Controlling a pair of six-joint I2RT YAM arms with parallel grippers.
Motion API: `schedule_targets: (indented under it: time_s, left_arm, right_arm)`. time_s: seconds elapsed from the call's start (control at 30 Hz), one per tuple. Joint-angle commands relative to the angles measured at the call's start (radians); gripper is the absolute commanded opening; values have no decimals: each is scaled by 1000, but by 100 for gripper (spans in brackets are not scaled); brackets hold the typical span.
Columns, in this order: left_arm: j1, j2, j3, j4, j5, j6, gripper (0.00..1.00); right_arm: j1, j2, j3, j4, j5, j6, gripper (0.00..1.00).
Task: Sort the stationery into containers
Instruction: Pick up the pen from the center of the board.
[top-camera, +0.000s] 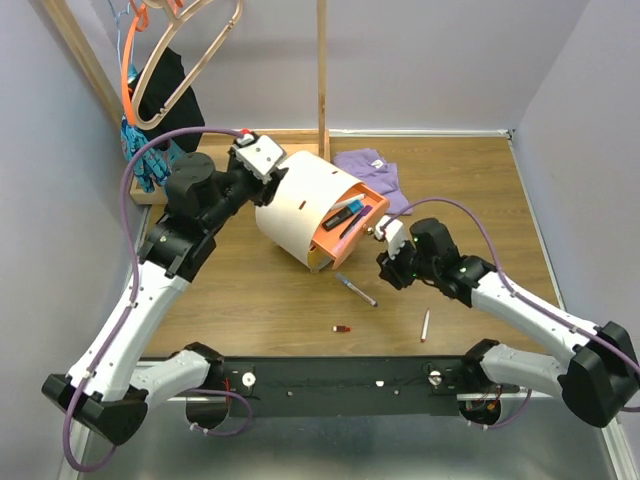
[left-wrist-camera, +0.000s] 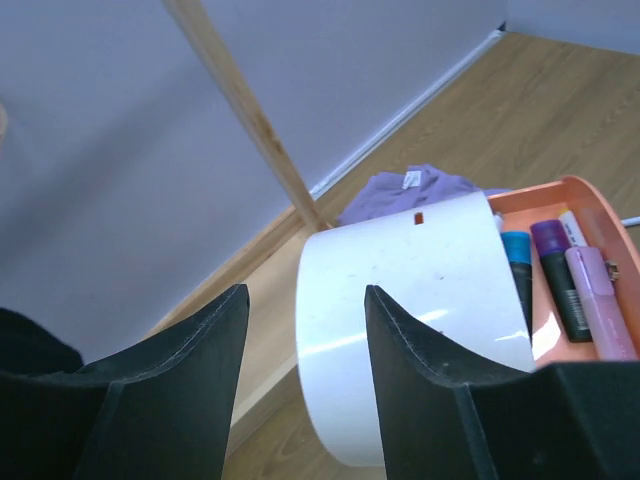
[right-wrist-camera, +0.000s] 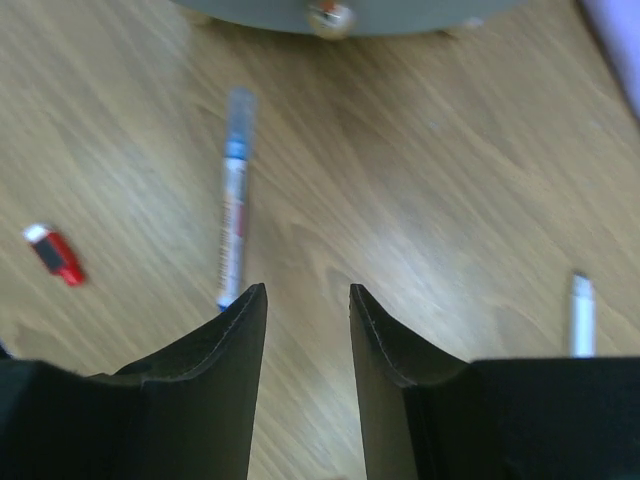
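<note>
Hovering R claw slightly spread, empty; blue-tipped pen just ahead-left; white pen to right; L claw spread, white drum just ahead-right; markers in its orange drawer.

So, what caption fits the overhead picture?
Markers in the cream drum's orange drawer; blue-capped pen, white pen and red item on the table.

Pale lilac walls are enclosing a wooden tabletop; a wooden post is standing at the back, hangers and a black garment are hanging far left
</note>
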Motion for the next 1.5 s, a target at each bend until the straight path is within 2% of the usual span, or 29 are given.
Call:
schedule_targets:
  time_s: [0.0,0.1,0.3,0.5,0.63,0.7,1.3,1.47]
  left_arm:
    - [78,-75,-25,25,-52,-15,60]
    - [118,-101,-49,42,-57,-27,61]
    - [174,-138,-95,73,-61,-55,62]
    - [211,-156,-128,90,-58,-78,62]
    - [233,-170,-142,99,-58,-90,62]
    - [243,-178,-145,97,-58,-94,63]
    - [286,-256,-198,84,-75,-88,64]
    - [296,-273,-217,76,-87,-85,65]
  right_arm:
    - [122,-7,-93,198,37,101,46]
    - [213,13,-115,239,71,110,47]
    - [216,38,-117,275,177,112,48]
    - [227,71,-95,235,169,109,47]
    - [277,64,-126,216,321,89,47]
    - [285,68,-127,210,337,84,47]
    - [299,228,-61,115,208,44,46]
    - [300,277,-38,95,153,33,43]
